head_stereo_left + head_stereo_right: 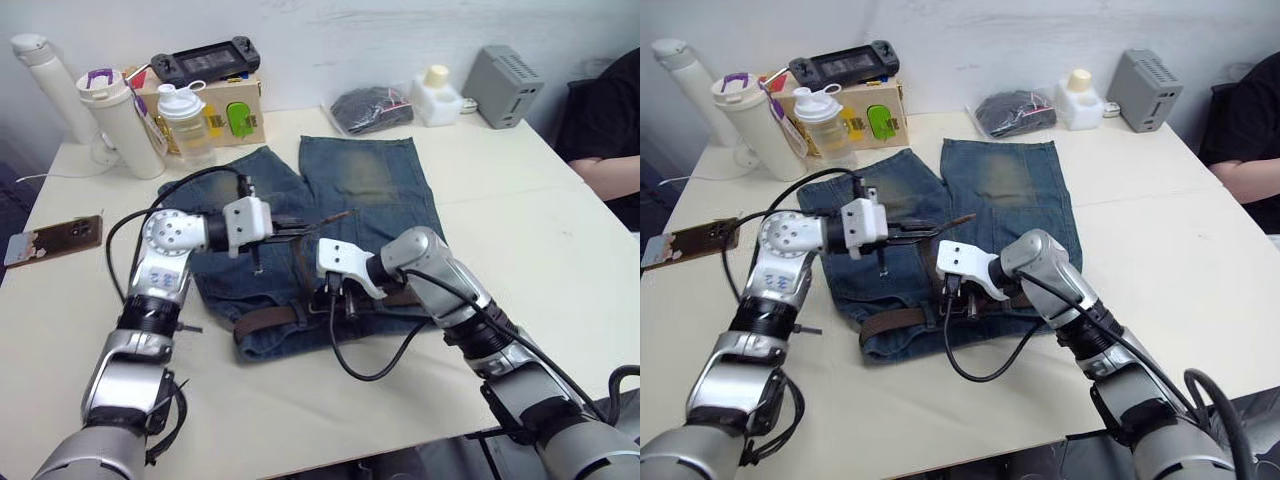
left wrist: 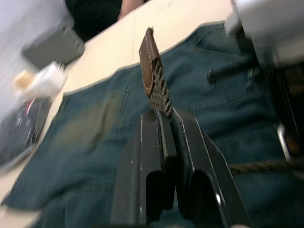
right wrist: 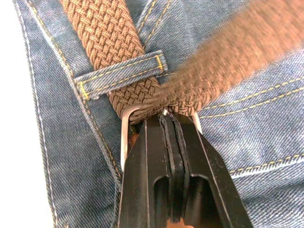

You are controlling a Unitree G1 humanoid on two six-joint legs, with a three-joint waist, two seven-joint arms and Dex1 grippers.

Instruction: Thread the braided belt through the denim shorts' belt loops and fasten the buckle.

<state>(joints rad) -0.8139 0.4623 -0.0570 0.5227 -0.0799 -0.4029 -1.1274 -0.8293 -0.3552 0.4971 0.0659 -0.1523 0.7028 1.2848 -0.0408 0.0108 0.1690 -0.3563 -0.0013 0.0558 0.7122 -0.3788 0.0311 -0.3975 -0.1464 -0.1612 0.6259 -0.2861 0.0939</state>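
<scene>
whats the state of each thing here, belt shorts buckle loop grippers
braided belt: along the waistband under a loop, tip end lifted
denim shorts: flat on table
belt loop: belt passes under it
buckle: at right gripper, not fastened
left gripper: shut on belt near tip
right gripper: shut at buckle

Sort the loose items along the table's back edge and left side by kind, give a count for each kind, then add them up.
Drink bottles: 3, white flask, purple-lidded tumbler, clear shaker
Electronics: 3, handheld console, phone, grey box
Cardboard boxes: 1
Plastic bags: 1
Small white jugs: 1
Total: 9
</scene>
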